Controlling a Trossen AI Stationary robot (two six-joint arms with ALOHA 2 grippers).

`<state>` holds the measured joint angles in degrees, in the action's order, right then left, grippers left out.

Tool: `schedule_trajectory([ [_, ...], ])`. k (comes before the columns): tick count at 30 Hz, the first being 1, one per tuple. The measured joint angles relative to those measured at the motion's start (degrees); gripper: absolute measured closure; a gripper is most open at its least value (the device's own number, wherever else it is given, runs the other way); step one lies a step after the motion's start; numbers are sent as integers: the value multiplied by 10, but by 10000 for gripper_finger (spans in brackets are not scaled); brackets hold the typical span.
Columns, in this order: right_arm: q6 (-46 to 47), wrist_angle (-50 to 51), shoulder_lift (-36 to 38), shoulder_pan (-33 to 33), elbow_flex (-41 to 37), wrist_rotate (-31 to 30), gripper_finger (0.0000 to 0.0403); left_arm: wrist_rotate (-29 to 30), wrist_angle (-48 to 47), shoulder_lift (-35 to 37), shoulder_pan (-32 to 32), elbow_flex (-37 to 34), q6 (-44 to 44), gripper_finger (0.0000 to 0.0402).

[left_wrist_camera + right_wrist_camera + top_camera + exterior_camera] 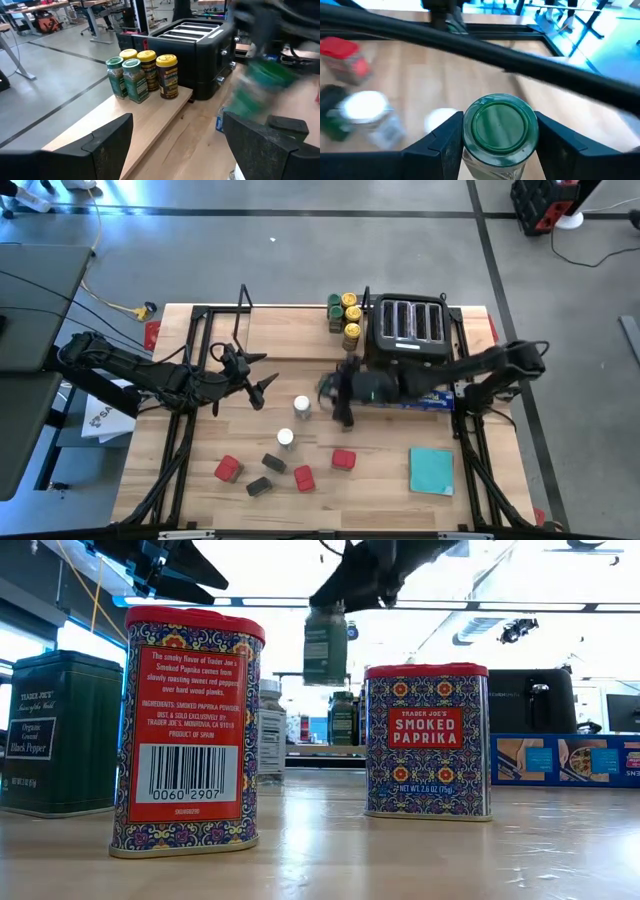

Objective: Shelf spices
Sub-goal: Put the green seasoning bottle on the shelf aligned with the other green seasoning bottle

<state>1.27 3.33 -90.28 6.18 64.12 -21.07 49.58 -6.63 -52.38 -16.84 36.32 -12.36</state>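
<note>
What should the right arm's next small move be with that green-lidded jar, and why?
Probably carry it toward the shelf end by the toaster. The right hand is shut on the green-lidded jar, which the low view shows lifted clear of the table, and five jars already stand grouped there. The left hand waits open, off to the side.

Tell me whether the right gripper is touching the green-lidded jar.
Touching. In the right wrist view, both fingers of the right gripper press against the sides of the green-lidded jar; the low view shows it hanging lifted clear of the table.
</note>
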Motion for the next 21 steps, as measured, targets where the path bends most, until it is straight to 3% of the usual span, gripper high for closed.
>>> schedule_trajectory([
  [4, -42, 46, 6, -103, 20, 121, 209, 3, 1, 0, 0, 0, 0, 98],
  [10, -133, 108, -36, -207, 70, 234, 209, 4, 2, 0, 0, 0, -1, 98],
  [21, -195, 192, -140, -270, 166, 251, 209, 5, 4, 0, 0, 0, -10, 98],
])
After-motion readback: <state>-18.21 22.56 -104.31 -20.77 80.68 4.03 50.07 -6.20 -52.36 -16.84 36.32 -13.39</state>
